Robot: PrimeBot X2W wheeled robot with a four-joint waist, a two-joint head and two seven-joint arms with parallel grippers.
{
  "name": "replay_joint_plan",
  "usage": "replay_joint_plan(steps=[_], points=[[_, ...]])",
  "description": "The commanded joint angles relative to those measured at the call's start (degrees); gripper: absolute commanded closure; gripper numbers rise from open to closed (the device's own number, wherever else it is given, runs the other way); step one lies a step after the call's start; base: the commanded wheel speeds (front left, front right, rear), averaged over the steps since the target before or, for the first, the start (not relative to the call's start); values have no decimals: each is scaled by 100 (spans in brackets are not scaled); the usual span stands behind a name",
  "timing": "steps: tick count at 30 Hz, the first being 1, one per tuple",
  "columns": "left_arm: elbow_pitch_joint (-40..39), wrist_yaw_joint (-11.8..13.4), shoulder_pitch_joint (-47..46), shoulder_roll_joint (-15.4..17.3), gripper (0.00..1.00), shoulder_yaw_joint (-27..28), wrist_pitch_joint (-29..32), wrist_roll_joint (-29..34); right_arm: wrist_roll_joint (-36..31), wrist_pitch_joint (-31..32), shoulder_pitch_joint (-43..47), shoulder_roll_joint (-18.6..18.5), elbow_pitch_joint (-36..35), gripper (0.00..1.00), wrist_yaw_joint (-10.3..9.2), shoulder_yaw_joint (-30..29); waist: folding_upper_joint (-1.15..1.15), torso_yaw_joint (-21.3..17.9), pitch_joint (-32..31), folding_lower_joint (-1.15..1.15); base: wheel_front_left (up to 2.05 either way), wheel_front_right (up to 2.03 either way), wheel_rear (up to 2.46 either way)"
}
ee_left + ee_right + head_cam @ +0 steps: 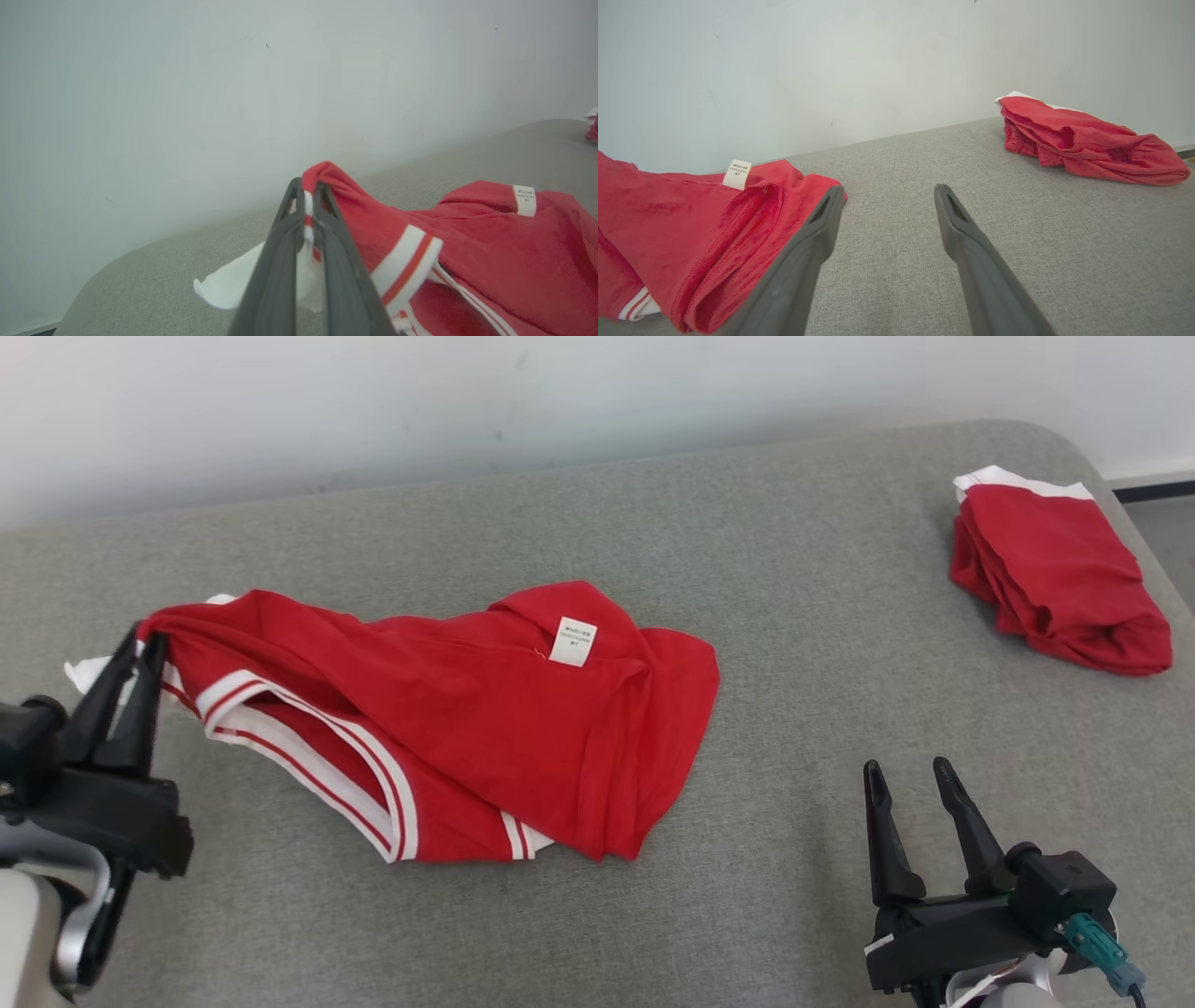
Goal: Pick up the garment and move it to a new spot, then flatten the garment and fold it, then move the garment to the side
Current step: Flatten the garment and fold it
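Observation:
The garment [485,719] is red with white-and-red striped trim and a white label, lying crumpled across the middle-left of the grey padded surface. My left gripper [145,639] is shut on the garment's left edge, lifting a ridge of cloth; in the left wrist view the fingertips of my left gripper [308,186] pinch the red fabric and striped trim of the garment [490,252]. My right gripper [906,775] hovers open over bare surface at the lower right, well clear of the cloth. In the right wrist view my right gripper [889,193] has the garment [691,224] to its left.
A second red garment [1060,579] lies bunched at the far right corner of the grey surface [803,616], also seen as a red heap [1083,137] in the right wrist view. A white wall [467,401] runs behind. The surface's right edge drops off near that heap.

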Motion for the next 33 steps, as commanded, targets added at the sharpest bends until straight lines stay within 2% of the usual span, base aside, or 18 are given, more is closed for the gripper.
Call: replay_joint_plan(steps=[1, 5, 6, 7, 8, 15, 21, 28, 33], points=[[42, 13, -84, 36, 100, 32, -6, -22, 22, -24, -23, -10, 9, 0, -17, 0, 0, -86, 69, 0, 0, 0, 0], [416, 21, -194, 104, 100, 106, -54, -79, 42, -24, -46, -8, 47, 0, -16, 8, 0, -205, 148, 0, 0, 0, 0], [520, 26, -225, 113, 97, 93, -85, -55, 40, -24, -41, -7, 47, 0, -17, 2, 0, -225, 160, 0, 0, 0, 0], [617, 31, -263, 105, 12, 83, -130, -32, 39, -24, -36, -5, 46, 0, -16, 0, 0, -242, 165, 0, 0, 0, 0], [696, 51, -286, 61, 0, 80, -173, -36, 40, -24, -29, -5, 50, 0, -16, -6, 0, -249, 163, 0, 0, 0, 0], [954, 91, -187, -85, 0, 90, -455, -93, -27, -24, 100, -6, 93, 0, -17, -87, 0, -113, -52, 0, 0, 0, 0], [585, 250, 179, -336, 0, 224, -614, -160, -23, -25, 147, -56, 66, 0, -17, -34, 0, 120, -285, 0, 0, 0, 0], [-274, 500, 865, -857, 0, 460, -650, -35, -31, -24, 198, -83, 64, 0, -17, 5, 0, 372, -420, 0, 0, 0, 0], [-862, 509, 1489, -1342, 0, 674, -652, 224, -10, -24, 239, -114, 49, 0, -17, 0, 0, 531, -461, 0, 0, 0, 0]])
